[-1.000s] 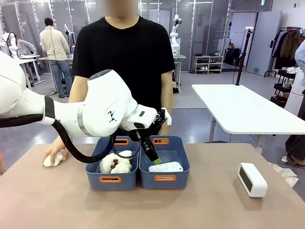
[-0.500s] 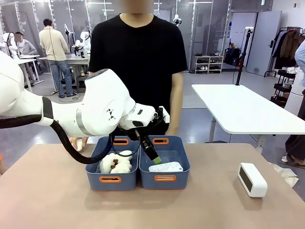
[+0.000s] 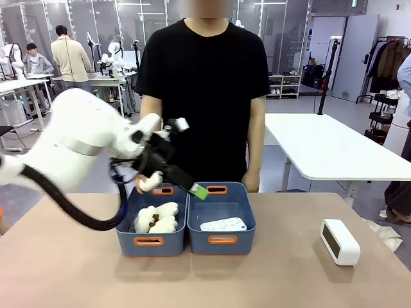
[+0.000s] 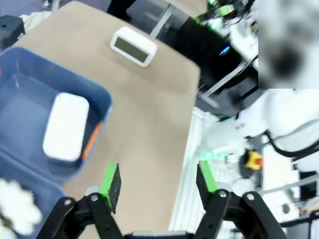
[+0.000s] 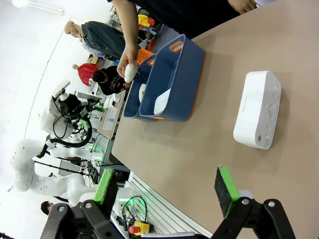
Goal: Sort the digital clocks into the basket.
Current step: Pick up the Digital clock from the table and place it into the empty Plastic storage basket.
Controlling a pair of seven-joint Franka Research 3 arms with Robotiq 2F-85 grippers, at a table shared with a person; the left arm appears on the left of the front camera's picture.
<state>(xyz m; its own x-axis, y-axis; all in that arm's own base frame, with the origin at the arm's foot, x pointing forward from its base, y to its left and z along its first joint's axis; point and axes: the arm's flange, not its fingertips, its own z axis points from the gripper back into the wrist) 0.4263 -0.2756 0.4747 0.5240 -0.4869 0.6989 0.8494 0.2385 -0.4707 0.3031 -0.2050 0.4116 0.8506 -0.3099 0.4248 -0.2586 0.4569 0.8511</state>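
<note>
- Digital clock (image 3: 340,241), unsorted: a smooth white plastic block with rounded corners. It lies on the tan worktop (image 3: 77,269) well to the right of the tubs, where it was a second ago. By my reading it is the one item left.
- Right hand (image 5: 164,186): black fingers with green pads, spread wide and empty. It is poised near the worktop's edge, apart from that clock.
- Basket (image 3: 241,240): a blue-grey hard plastic tub with rounded corners and orange-rimmed handle slots, the right one of a touching pair.
- Sorted clock (image 3: 223,224): lies flat on the basket floor.
- Left hand (image 4: 157,178): a second ago it was low inside the basket, just over the sorted clock. Now it is raised clear and swung up and left, fingers wide apart, nothing held. The release looks finished, so one of two clocks is in.
- Second tub (image 3: 128,244): holds soft, lumpy white plush toys (image 3: 156,219).
- Person's hand (image 5: 126,60): a second ago it was on the worktop at far left. Now it is at the second tub's far rim, gripping a small white lump, likely another toy.
</note>
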